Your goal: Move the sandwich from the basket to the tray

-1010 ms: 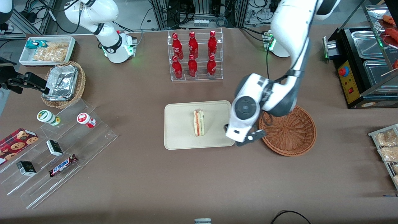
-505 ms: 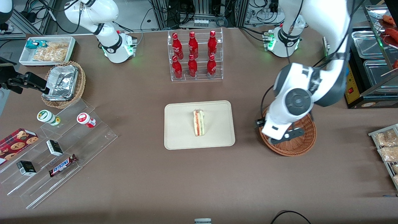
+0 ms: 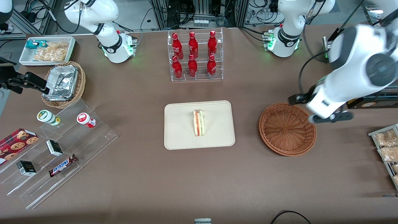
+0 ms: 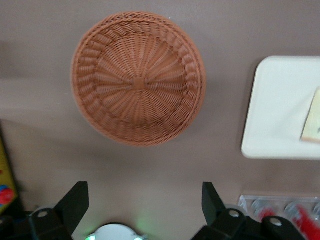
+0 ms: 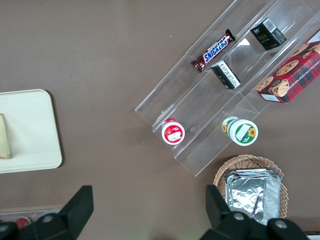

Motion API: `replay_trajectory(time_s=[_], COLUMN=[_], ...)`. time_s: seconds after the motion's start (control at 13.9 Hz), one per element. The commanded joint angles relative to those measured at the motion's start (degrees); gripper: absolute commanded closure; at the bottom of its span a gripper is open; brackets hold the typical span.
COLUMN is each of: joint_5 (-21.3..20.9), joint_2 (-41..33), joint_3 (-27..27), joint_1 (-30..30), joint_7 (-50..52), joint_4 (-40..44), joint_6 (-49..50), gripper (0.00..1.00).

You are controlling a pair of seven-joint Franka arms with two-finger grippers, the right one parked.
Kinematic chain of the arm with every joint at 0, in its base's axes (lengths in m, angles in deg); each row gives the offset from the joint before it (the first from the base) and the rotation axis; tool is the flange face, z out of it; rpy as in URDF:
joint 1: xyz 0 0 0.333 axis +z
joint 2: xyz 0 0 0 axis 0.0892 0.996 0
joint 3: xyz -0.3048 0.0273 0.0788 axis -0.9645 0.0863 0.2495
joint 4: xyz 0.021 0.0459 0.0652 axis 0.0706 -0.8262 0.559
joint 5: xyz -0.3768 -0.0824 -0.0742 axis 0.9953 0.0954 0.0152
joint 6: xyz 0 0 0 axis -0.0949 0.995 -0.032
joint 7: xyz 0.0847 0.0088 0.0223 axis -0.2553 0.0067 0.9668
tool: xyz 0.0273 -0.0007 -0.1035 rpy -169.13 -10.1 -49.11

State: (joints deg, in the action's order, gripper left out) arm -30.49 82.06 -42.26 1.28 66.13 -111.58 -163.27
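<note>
The sandwich (image 3: 199, 123) lies on its side in the middle of the cream tray (image 3: 180, 137). The reddish-brown basket (image 3: 287, 129) stands beside the tray, toward the working arm's end, and holds nothing. My left gripper (image 3: 321, 107) hangs high above the table by the basket's rim, toward the working arm's end of the table. In the left wrist view the gripper (image 4: 144, 200) is open and empty. That view also shows the basket (image 4: 138, 78), the tray (image 4: 280, 110) and an edge of the sandwich (image 4: 312, 120). The right wrist view shows the tray (image 5: 25, 130) and the sandwich (image 5: 4, 136).
A clear rack of red bottles (image 3: 195, 56) stands farther from the camera than the tray. A black food warmer (image 3: 363, 62) and a rack of bagged snacks (image 3: 385, 146) sit at the working arm's end. A clear stepped shelf (image 3: 56, 146), a foil-filled basket (image 3: 63, 84) and a white bin (image 3: 46, 49) sit at the parked arm's end.
My left gripper has moved from the tray's edge, over the basket, toward the working arm's end of the table. The sandwich has stayed on the tray.
</note>
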Motion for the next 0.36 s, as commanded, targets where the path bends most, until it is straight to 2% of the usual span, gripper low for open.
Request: replay_trajectory(time_s=[0.0,0.29], joint_5=[-0.8,-3.1], joint_2=[-5.1,-6.9], joint_3=[-1.3,-1.0], joint_1=[3.7,5.5], joint_7=[-7.6,-12.0], joint_4=[-2.2,-1.4], joint_6=[0.9,0.3], gripper=[0.00,0.00])
